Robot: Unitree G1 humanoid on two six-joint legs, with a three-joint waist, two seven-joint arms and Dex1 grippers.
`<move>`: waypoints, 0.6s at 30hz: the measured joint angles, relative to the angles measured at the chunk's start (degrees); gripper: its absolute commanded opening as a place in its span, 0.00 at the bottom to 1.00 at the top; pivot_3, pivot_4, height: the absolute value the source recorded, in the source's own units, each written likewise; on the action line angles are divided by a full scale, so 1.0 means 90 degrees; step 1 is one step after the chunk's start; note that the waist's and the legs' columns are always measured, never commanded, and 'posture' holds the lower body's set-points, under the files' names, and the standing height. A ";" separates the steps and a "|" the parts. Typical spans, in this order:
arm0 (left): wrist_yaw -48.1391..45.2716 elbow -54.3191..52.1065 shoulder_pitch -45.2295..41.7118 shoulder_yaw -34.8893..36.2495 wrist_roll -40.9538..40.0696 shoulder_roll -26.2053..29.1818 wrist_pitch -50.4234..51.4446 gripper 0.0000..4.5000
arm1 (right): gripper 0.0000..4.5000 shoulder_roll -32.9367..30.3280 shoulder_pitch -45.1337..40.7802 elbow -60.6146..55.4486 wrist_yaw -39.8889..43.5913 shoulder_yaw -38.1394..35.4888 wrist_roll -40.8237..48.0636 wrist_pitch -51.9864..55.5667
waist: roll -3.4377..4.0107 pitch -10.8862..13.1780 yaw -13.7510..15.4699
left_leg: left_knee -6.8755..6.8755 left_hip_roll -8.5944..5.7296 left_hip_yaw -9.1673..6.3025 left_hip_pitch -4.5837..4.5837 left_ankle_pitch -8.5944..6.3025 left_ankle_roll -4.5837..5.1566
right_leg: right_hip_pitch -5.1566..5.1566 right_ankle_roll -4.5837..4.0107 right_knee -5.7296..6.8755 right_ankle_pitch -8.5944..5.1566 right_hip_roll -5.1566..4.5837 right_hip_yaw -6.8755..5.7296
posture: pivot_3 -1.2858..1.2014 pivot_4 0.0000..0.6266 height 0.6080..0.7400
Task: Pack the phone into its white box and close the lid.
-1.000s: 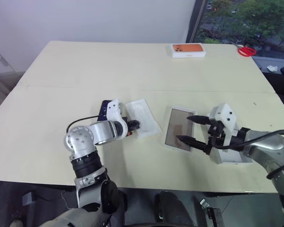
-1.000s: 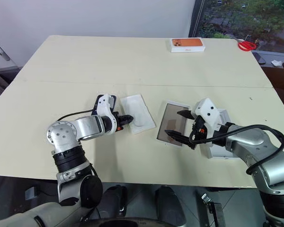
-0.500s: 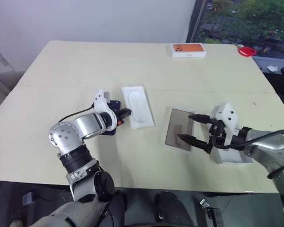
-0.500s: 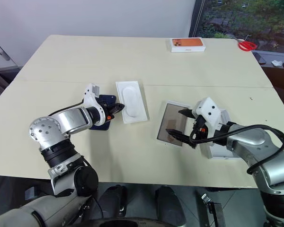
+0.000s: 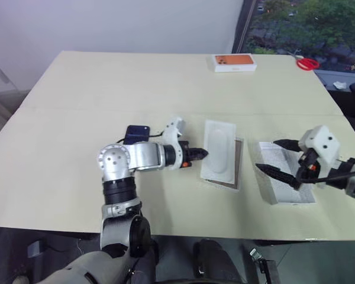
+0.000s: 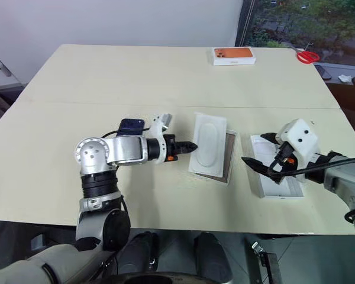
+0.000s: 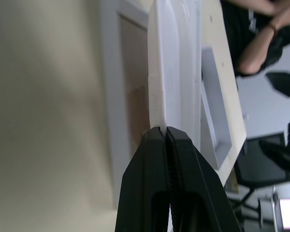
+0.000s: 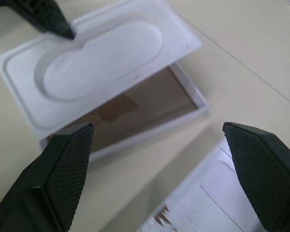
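A: Where does the phone point(image 5: 136, 134) lie?

B: Flat on the cream table point(image 5: 106, 83), on the robot's left side, just behind the left arm; nothing holds it; it sits well apart from the boxes.

A: And the left gripper point(image 5: 200, 154)?

B: Its two black fingers are pressed together on the left edge of the thin white insert point(image 5: 219, 148), the one with the oval recess; in the left wrist view the edge of the insert point(image 7: 157, 92) sits right at the closed tips; the insert lies over the shallow white box point(image 5: 236, 171), covering most of it, with the box's brownish floor showing along the right edge and near corner.

A: The right gripper point(image 5: 276, 157)?

B: Its fingers stand wide apart and hold nothing; it hovers over the near left part of the lid point(image 5: 284, 180), which lies open side up on the table just to the right of the white box; whether a fingertip touches the lid I cannot tell.

A: Anything else on the table?

B: An orange-topped box point(image 5: 234, 62) at the far edge; red scissors point(image 5: 308, 63) lie to its right.
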 measured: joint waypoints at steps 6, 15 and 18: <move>0.0233 0.0250 -0.0239 -0.0002 0.0002 -0.0072 0.0000 0.01 | 1.00 0.0002 0.0236 -0.0203 -0.0045 -0.0114 0.0019 0.0039 | 0.0000 0.0000 0.0014 | 0.0000 -0.0001 0.0001 -0.0001 0.0002 -0.0003 | 0.0002 0.0000 -0.0001 0.0000 -0.0002 0.0001 | 0.52 0.24 1.00; 0.0423 0.0385 -0.0276 -0.0232 0.0027 -0.0094 0.0000 0.01 | 1.00 0.0051 0.0229 -0.0309 -0.0218 -0.0115 0.0041 0.0129 | 0.0000 0.0000 0.0027 | 0.0000 -0.0002 0.0001 -0.0002 0.0004 -0.0007 | 0.0001 0.0001 -0.0002 0.0000 -0.0003 0.0000 | 0.52 0.24 1.00; 0.0447 0.0428 -0.0277 -0.0246 0.0033 -0.0096 0.0000 0.01 | 1.00 0.0078 0.0228 -0.0309 -0.0249 -0.0113 0.0044 0.0129 | 0.0000 0.0000 0.0027 | 0.0000 -0.0002 0.0001 -0.0002 0.0004 -0.0007 | 0.0001 0.0001 -0.0002 0.0000 -0.0003 0.0000 | 0.52 0.24 1.00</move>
